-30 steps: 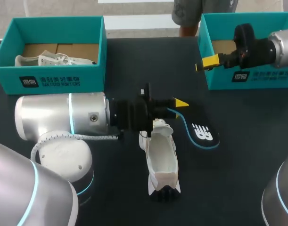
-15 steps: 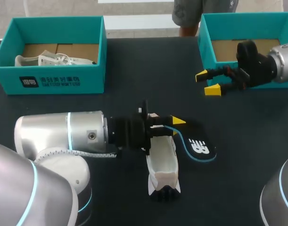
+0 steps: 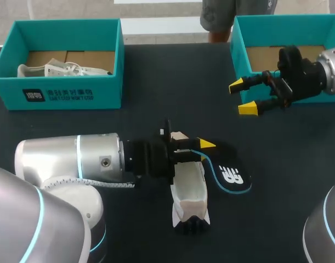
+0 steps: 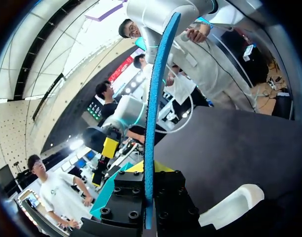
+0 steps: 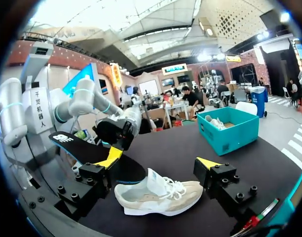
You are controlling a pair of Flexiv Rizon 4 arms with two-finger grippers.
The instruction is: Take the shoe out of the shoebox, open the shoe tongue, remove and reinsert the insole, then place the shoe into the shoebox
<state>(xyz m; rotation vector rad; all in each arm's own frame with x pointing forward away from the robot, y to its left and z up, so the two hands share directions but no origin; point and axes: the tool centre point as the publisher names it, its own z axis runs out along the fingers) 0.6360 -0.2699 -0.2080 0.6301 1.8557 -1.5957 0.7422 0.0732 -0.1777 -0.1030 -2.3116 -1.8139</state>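
The black table (image 3: 156, 71) carries two teal cardboard shoeboxes — one far left (image 3: 74, 94) holding a pale shoe (image 3: 52, 70), one far right (image 3: 315, 93). The white-and-beige sneaker (image 3: 189, 186) lies near the middle, outside both boxes. Over its far end the left gripper (image 3: 203, 146) is clenched on the black blue-edged insole (image 3: 228, 171), which extends rightward. The right gripper (image 3: 243, 97) hangs released — beside the right box.
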